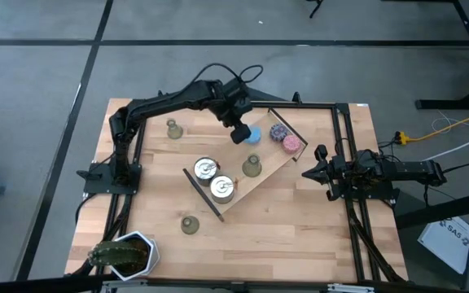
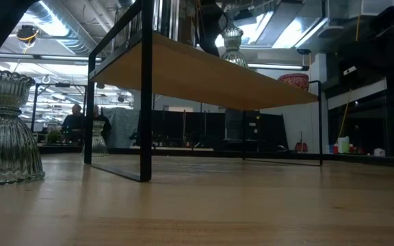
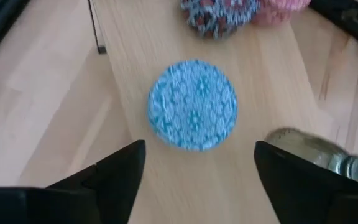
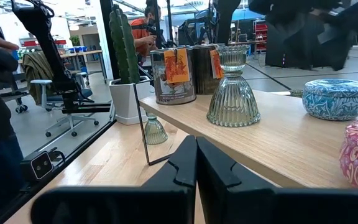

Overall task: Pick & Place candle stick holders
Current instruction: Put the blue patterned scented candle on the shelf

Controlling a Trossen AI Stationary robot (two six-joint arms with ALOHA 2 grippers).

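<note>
My left tool (image 1: 240, 135) hung wide open and empty above the blue puck (image 3: 192, 104). One candle holder (image 1: 252, 167) stood on the shelf just beside it. My right tool (image 1: 310, 172) waited shut.

Floor: grey concrete floor (image 1: 47, 89) crossed by dark lines; Furniture: grey wheeled office chair (image 4: 64, 99); Light: bright ceiling panels (image 2: 289, 31)

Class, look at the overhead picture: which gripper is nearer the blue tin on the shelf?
Left. The left gripper hovers right beside the blue tin; the right gripper waits off the shelf's far end.
</note>
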